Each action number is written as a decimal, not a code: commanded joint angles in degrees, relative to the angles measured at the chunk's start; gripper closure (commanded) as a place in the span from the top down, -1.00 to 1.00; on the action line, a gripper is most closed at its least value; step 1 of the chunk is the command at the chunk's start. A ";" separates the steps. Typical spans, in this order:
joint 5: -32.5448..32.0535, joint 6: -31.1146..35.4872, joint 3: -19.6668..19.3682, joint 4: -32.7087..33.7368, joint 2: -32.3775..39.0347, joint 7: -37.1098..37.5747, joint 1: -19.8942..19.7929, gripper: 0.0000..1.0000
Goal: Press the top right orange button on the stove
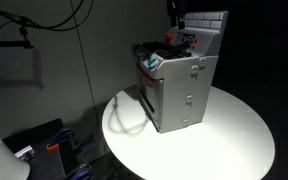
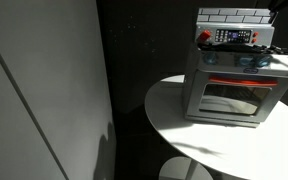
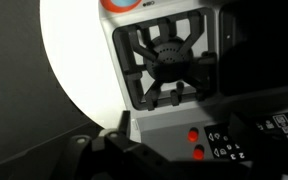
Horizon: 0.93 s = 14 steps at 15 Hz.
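Nearest the left edge of the wrist view is the round white table (image 3: 69, 70), smooth and matte. Next comes the stove (image 3: 154, 125), a boxy grey plastic toy directly under the gripper (image 1: 175, 16). Its black burner grate (image 3: 169, 60) is a spoked, ribbed square. Just below the grate in the wrist view, 2 small orange buttons (image 3: 192, 135), rounded and glossy, sit beside a dark control panel (image 3: 229, 145) with pale markings.

The fingers are dark on dark, so you cannot tell how wide the jaws stand. Settle which button counts as top right first. Then centre 1 fingertip over it, come straight down and press lightly. The stove looks hollow and light, and it may slide on that slick tabletop.
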 commanded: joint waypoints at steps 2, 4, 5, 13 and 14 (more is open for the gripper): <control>-4.54 2.36 -0.89 3.24 3.48 4.78 0.17 1.00; -5.79 2.21 -1.24 4.13 4.70 6.05 0.24 1.00; -6.29 2.02 -1.37 4.46 5.23 6.57 0.28 1.00; -7.91 1.51 -2.15 7.84 9.15 8.85 0.88 1.00; -7.98 1.58 -2.21 8.36 9.56 9.02 0.96 1.00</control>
